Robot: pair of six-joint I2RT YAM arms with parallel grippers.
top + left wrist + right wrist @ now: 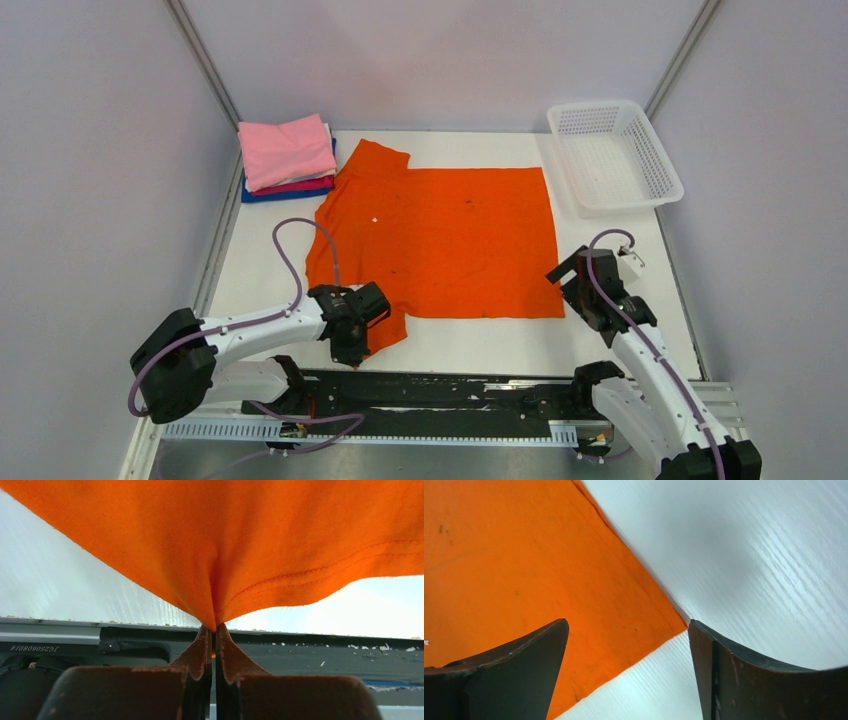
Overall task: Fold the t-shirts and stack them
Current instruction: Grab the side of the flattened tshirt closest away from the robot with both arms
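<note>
Five t-shirts, one basket, two arms, one worktop (480, 345).
One orange t-shirt (450, 240) lies spread out. Four folded t-shirts (285, 150) (one pink, one white, one magenta, one blue) make a single stack at eleven o'clock. One mesh basket (657, 160) sits at one o'clock. Two claws: left claw (215, 627), right claw (629, 625).

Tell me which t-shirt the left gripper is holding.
The orange t-shirt, spread open, its near edge pinched by the left gripper. The rest lie folded in the pink-topped stack.
</note>
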